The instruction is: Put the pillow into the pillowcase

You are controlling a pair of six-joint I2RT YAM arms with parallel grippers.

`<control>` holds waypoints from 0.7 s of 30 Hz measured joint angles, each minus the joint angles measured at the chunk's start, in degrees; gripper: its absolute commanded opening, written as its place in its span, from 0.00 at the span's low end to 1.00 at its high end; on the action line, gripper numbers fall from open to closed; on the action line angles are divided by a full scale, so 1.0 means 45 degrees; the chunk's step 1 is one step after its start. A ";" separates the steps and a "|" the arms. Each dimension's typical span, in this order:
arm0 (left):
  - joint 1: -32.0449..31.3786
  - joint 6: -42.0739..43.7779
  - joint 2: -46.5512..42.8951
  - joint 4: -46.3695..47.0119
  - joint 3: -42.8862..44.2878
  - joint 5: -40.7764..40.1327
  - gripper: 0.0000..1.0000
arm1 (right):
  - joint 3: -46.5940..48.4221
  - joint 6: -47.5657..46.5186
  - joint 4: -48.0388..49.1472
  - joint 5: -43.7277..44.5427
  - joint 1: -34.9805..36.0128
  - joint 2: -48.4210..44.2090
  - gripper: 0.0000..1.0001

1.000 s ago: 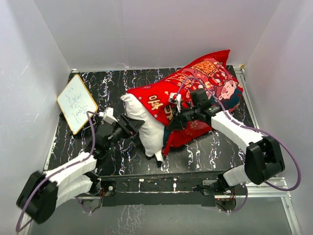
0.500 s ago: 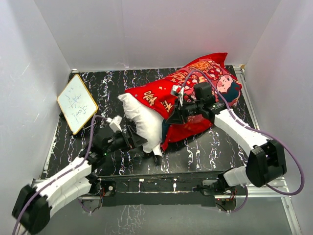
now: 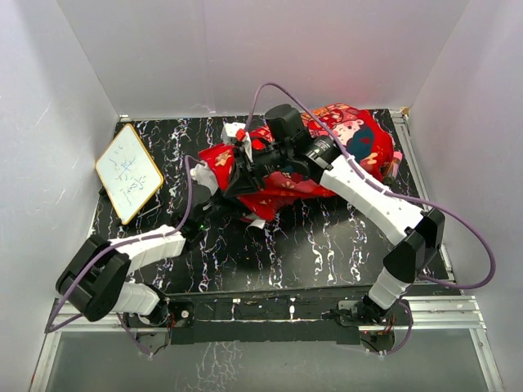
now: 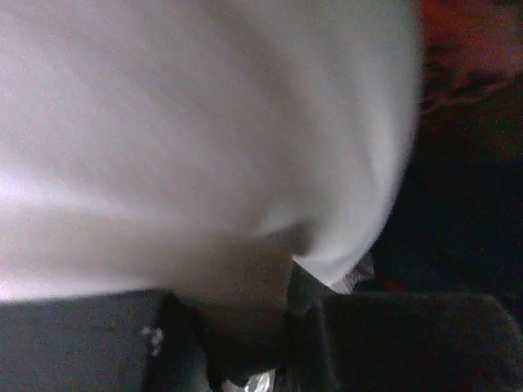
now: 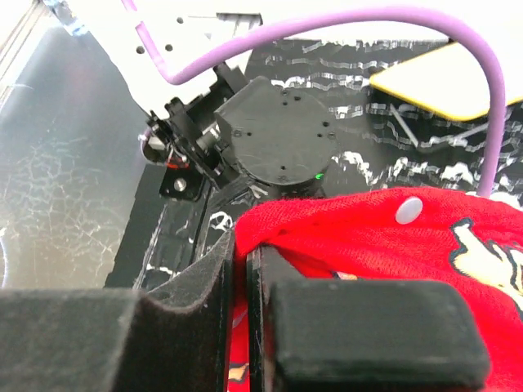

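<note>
The red printed pillowcase (image 3: 343, 143) lies across the back of the table and covers nearly all of the white pillow, of which only a corner (image 3: 256, 222) pokes out at the front. My right gripper (image 3: 237, 173) reaches far left and is shut on the pillowcase's hem (image 5: 368, 229), with red cloth pinched between its pads (image 5: 241, 249). In the top view my left gripper's fingers are hidden under that hem. In the left wrist view blurred pillow fabric (image 4: 204, 122) fills the frame, and a fold runs down between the left gripper's dark fingers (image 4: 282, 282).
A small wood-framed whiteboard (image 3: 127, 171) leans at the table's left edge. The black marbled tabletop (image 3: 327, 245) shows in front of the pillowcase. The left arm's black wrist (image 5: 274, 135) sits just beyond the right gripper, very close. White walls enclose three sides.
My right gripper has dragged the pillowcase's hem leftward over the pillow, which now is almost covered. The left arm has pushed forward under the hem and its jaws have closed.
</note>
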 measured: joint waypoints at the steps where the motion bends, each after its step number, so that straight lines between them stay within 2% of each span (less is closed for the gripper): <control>1: -0.0010 0.0053 -0.0185 0.0442 0.0000 0.0010 0.07 | 0.0364 0.0141 -0.0010 -0.0015 0.0136 0.0073 0.08; 4: -0.0311 0.0442 -0.1103 0.1982 -0.0083 -0.0092 0.09 | 0.0797 0.0549 0.0262 -0.0010 0.0233 0.0078 0.08; 6: -0.0661 0.0646 -0.1472 0.2817 -0.0267 -0.0199 0.12 | 0.0214 0.0928 0.0996 0.0029 0.0233 0.0024 0.08; 8: -0.0991 0.0656 -0.1307 0.3667 -0.0670 -0.0296 0.17 | -0.1088 0.1258 0.1831 -0.0219 0.0194 -0.0194 0.08; 10: -0.1122 0.0554 -0.0457 0.4357 -0.1277 -0.0500 0.29 | -0.2841 0.1564 0.2628 -0.0335 -0.0049 -0.0593 0.08; 12: -0.1263 0.0476 0.0457 0.4741 -0.1919 -0.0831 0.36 | -0.4886 0.1744 0.3298 -0.0529 -0.0466 -0.1064 0.08; 16: -0.1336 0.0155 0.1778 0.4901 -0.3157 -0.1889 0.34 | -0.8034 0.1758 0.3371 -0.1132 -0.1511 -0.2419 0.08; 19: -0.1336 -0.0141 0.1486 0.4435 -0.3648 -0.2841 0.26 | -0.8398 0.1734 0.3497 -0.2803 -0.2006 -0.3546 0.08; 21: -0.1336 -0.0291 0.0636 0.3988 -0.4114 -0.3492 0.24 | -0.7820 0.1729 0.3657 -0.3905 -0.2244 -0.4041 0.08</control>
